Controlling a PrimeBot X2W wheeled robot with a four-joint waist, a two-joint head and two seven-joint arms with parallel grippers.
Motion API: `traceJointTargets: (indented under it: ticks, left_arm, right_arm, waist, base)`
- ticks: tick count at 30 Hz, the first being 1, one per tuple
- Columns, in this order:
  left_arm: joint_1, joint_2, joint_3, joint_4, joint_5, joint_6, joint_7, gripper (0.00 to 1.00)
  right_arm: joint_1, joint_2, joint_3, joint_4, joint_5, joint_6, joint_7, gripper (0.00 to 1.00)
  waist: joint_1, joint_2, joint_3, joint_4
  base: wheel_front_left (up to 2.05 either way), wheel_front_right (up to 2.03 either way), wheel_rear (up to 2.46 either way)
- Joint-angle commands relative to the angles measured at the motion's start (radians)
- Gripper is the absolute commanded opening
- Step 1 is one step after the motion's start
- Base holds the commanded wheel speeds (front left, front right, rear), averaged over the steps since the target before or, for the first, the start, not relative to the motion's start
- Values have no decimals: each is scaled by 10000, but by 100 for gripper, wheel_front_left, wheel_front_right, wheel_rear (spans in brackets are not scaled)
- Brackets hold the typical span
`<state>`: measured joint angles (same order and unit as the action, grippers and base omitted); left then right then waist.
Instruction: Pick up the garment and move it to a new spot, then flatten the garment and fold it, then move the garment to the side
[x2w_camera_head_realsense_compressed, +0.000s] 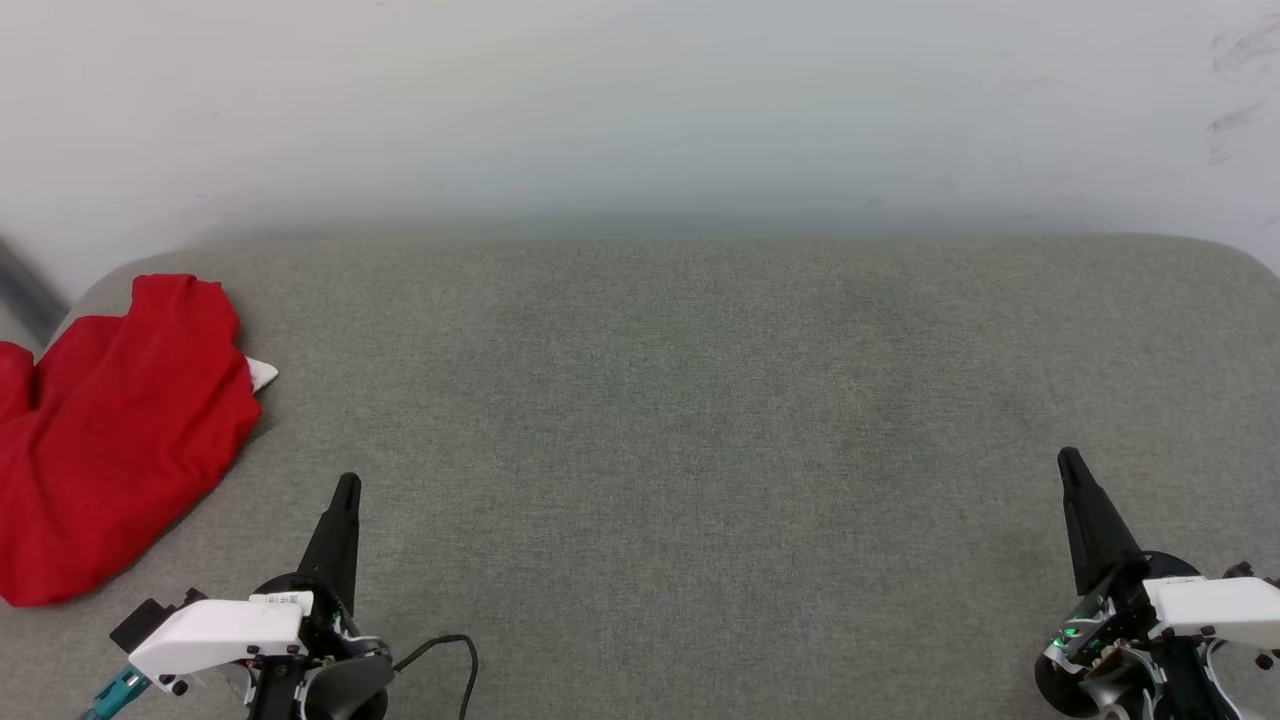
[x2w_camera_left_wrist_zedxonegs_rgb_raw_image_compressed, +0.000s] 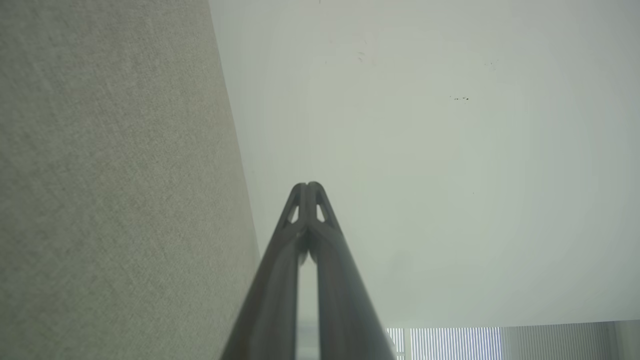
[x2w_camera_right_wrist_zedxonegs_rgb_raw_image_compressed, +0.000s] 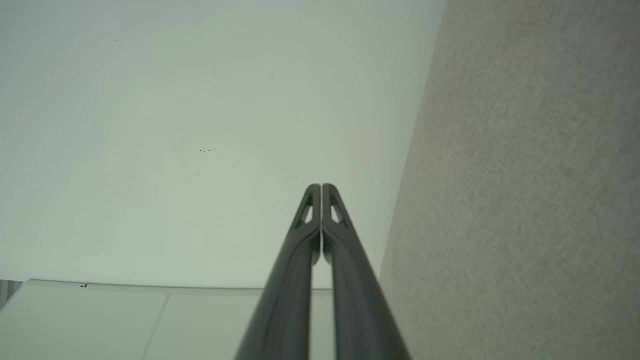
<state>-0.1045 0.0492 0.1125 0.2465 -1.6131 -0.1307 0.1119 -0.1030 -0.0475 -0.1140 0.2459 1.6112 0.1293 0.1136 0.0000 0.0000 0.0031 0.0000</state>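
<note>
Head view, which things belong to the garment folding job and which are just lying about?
Job: garment; left gripper and right gripper, both shut; grey surface under it.
Lying about: black cable; wall.

Right gripper (x2w_camera_right_wrist_zedxonegs_rgb_raw_image_compressed: 321, 187) closed beside grey, probably upholstered surface (x2w_camera_right_wrist_zedxonegs_rgb_raw_image_compressed: 525, 200).
</note>
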Motion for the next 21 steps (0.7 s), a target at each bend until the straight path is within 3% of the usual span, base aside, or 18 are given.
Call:
traceJointTargets:
  ticks: [1, 21]
  left_arm:
    - [-88, 28, 32, -4, 0, -20, 34, 0]
    - [-88, 28, 33, -4, 0, -20, 34, 0]
  right_arm:
    - [-115, -62, -3, 6, 37, 45, 0, 0]
    - [-115, -62, -3, 6, 37, 45, 0, 0]
  waist:
    - [0, 0, 0, 0]
    - [0, 0, 0, 0]
  base:
    - [0, 0, 0]
    - [0, 0, 0]
